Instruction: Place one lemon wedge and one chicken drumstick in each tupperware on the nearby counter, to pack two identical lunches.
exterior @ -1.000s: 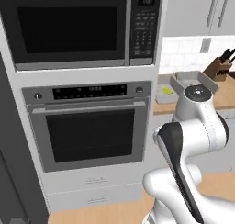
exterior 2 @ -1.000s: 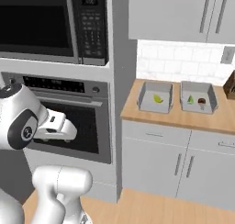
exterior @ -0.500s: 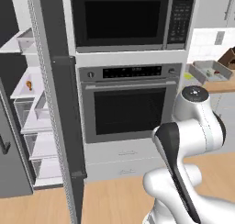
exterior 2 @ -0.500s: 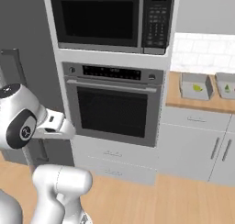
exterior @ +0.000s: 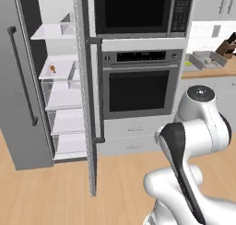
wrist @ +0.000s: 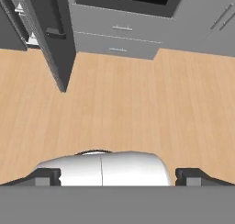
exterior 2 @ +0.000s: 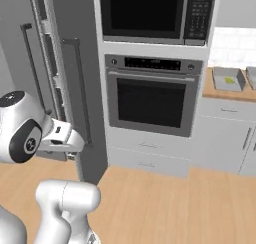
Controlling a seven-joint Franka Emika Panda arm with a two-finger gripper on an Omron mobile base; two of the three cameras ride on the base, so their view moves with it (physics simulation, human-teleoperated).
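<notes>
Tall dark-grey refrigerator point(exterior: 27, 81), door point(exterior: 87, 95) swung open edge-on, with long slim bar handles; inside, flat white wire-edged shelves point(exterior: 60, 67), one carrying a small orange-brown item point(exterior: 53, 69) too small to identify. To its right, a matt grey wall column holding a black-glass microwave point(exterior: 138, 9) above a built-in oven point(exterior: 138, 83) with a dark window and a bar handle; two shallow drawers point(exterior 2: 147, 155) below. Pale wood-plank floor point(wrist: 119, 108), smooth, with grain running away from the camera.

At far right, the light-brown wooden bench point(exterior 2: 222, 90) over pale grey cabinet fronts. The right base view shows one tupperware point(exterior 2: 228, 79), a shallow light-grey rectangular box with a yellow-green piece inside; the left base view shows a second tupperware point(exterior: 208, 59) and, beyond it, a dark knife block point(exterior: 227, 48) against the white tiled wall.

Pincer point(wrist: 118, 177), hand view: the two small dark fingertips point(wrist: 43, 177) stand wide apart, nothing between them, above bare floor well away from the bench.
</notes>
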